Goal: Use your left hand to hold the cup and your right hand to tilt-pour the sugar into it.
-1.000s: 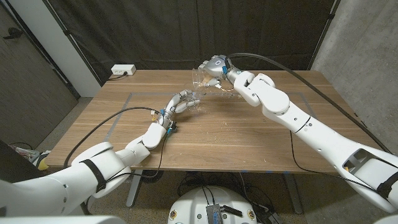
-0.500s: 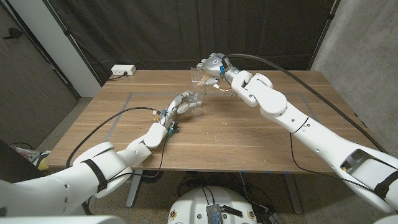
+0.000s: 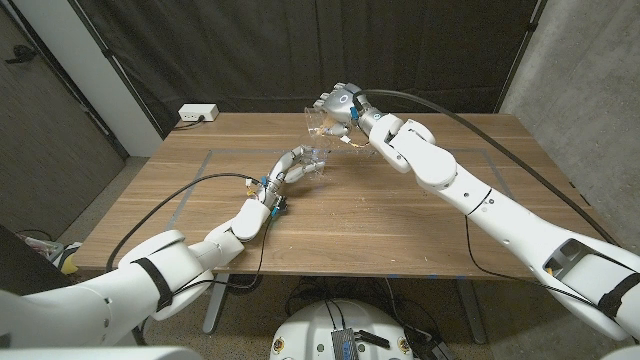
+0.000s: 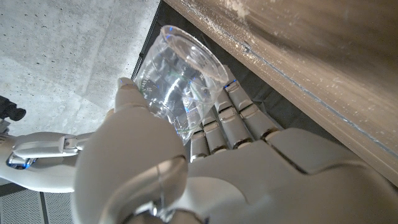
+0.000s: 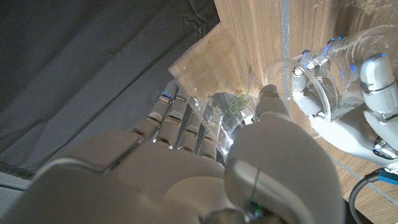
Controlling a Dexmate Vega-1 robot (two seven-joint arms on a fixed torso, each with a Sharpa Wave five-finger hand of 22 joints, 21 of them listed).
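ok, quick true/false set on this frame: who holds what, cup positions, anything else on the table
1. The left robot hand holds a clear plastic cup. True.
2. The right robot hand is open and holds nothing. False: it grips a second clear cup with sugar in it, tilted toward the left hand's cup.
3. The right hand's cup is raised above the table. True.
4. The left hand's cup lies on its side on the table. False: it is held in the hand with its mouth open toward the other cup.
5. A white power strip sits at the table's far left corner. True.
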